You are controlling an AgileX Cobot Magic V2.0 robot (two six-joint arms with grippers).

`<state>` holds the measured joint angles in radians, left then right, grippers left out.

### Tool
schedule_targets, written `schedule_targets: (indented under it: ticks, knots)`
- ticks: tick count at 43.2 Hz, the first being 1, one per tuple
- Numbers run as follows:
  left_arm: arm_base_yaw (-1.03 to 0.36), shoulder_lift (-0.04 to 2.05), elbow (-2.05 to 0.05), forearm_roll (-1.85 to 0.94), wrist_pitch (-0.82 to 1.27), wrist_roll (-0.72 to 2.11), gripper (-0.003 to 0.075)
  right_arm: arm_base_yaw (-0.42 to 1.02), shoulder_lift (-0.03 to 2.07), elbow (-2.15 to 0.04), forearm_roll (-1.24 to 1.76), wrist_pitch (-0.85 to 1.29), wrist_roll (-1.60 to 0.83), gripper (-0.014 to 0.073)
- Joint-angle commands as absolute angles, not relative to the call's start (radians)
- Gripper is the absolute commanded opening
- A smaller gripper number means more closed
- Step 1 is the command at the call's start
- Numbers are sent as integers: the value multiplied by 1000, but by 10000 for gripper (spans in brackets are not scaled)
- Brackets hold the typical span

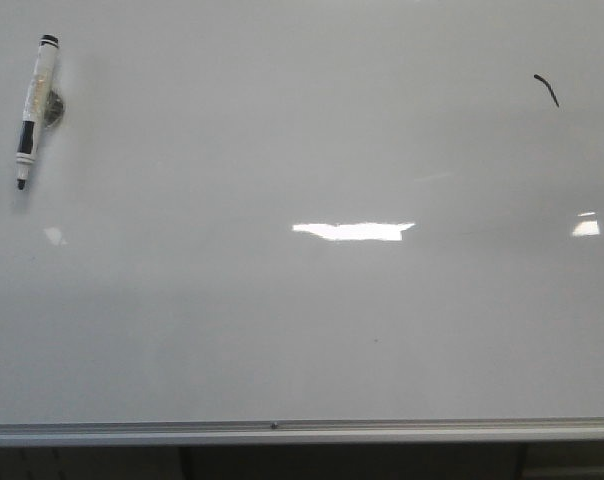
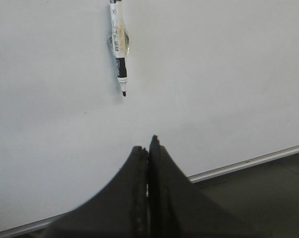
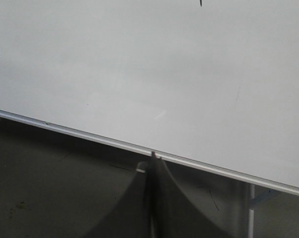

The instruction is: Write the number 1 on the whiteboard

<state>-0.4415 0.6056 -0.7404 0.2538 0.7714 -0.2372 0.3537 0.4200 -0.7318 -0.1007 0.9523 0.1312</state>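
Observation:
The whiteboard [image 1: 302, 330] fills the front view, glossy white with a silver lower edge [image 1: 302, 432]. A short curved black stroke, the number 1 [image 1: 547, 89], sits at its far right. A white marker pen [image 1: 35, 108] with a black tip lies at the far left, also in the left wrist view as the marker pen [image 2: 119, 47]. My left gripper [image 2: 148, 144] is shut and empty, hovering over the board short of the pen. My right gripper [image 3: 153, 157] is shut and empty at the board's silver edge [image 3: 139, 147]. Neither gripper shows in the front view.
Bright light reflections [image 1: 352, 231] lie mid-board. Below the silver edge is a dark floor [image 3: 65, 188]. A metal bracket [image 3: 261, 198] of the board's stand shows under the edge.

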Motion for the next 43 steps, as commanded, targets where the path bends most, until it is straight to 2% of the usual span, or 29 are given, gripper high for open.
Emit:
schedule_targets:
  ticks: [1,17,21,32,43]
  knots:
    - [-440,604,-764,264,713,-236,-20,348,427,-754,-111,878,131,-69]
    - [-433,574,-744,270,690,-236,-20,348,427,-754,-111,878,131,-69]
    - [-358,517,-682,280,636,-235,-20,348,427,-754,-111,878,131,-69]
    - [-42,242,-367,117,323,-235,-20,349,427,-754,-111,878,131,-69]
    - [13,61,-146,118,81,-213,-20,349,427,-754,-111,878,131,-69]
